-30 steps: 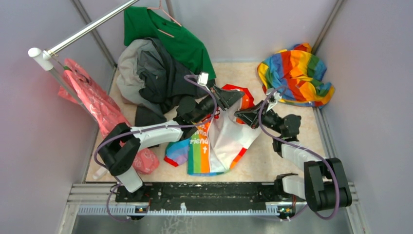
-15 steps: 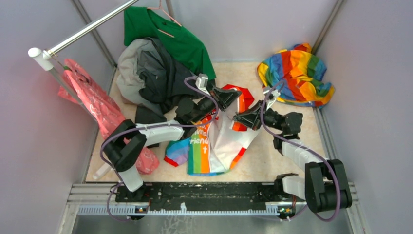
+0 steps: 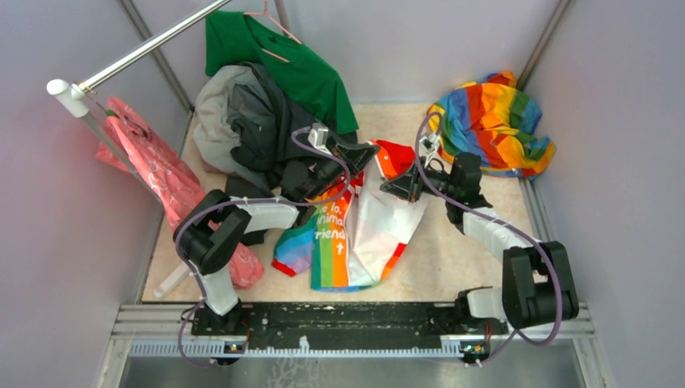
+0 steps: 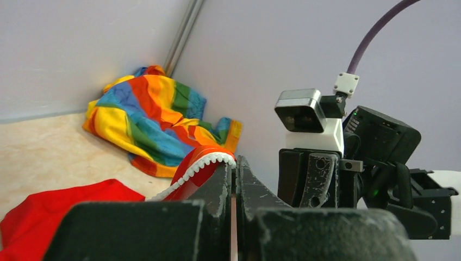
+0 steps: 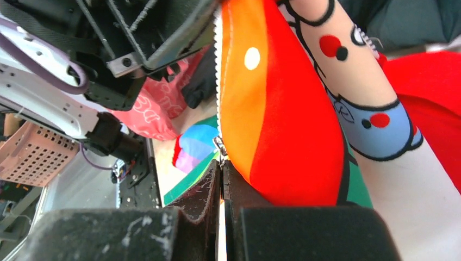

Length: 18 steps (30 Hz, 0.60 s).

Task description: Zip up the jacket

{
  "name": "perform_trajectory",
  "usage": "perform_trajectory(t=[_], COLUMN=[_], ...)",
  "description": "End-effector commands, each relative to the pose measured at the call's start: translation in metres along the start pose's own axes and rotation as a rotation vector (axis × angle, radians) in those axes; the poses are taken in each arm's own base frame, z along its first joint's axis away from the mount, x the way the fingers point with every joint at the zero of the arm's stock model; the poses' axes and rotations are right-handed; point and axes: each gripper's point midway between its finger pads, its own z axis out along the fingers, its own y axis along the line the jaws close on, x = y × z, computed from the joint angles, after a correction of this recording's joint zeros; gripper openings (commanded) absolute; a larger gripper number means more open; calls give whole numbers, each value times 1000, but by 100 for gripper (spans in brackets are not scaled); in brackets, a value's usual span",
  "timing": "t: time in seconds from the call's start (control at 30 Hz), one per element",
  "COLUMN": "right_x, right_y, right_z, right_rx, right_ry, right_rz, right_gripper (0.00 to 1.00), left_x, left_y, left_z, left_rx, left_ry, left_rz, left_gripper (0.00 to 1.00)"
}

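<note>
We take this for a robot lab's test booth. Plain lilac panel walls (image 3: pixel 420 40) framed by metal struts (image 3: pixel 543 40) close in a beige tabletop (image 3: pixel 452 259). Two robot arms (image 3: pixel 258 214) are bolted to a rail (image 3: pixel 347 319) at its edge. Heaped clothes (image 3: pixel 250 121) lie under a hanging rod (image 3: pixel 145 46).
</note>
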Motion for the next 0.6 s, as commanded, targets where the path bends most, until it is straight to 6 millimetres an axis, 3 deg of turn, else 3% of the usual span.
perform_trajectory(t=[0.0, 0.17, 0.3, 0.37, 0.57], right_x=[43, 58, 44, 37, 25], right_y=[-6, -20, -9, 1, 14], right_z=[5, 11, 11, 10, -2], right_rx=[13, 86, 38, 2, -82], right_ry=[159, 222, 173, 148, 110], right_rz=[70, 61, 30, 1, -17], right_gripper=[0, 0, 0, 0, 0], left_x=[-81, -93, -73, -53, 3], left_y=[-10, -20, -15, -15, -13], left_z=[-6, -20, -24, -28, -48], left_rx=[49, 129, 145, 173, 215], left_ry=[-275, -335, -264, -209, -43], left_rz=[119, 136, 74, -15, -212], left_gripper=[0, 0, 0, 16, 43])
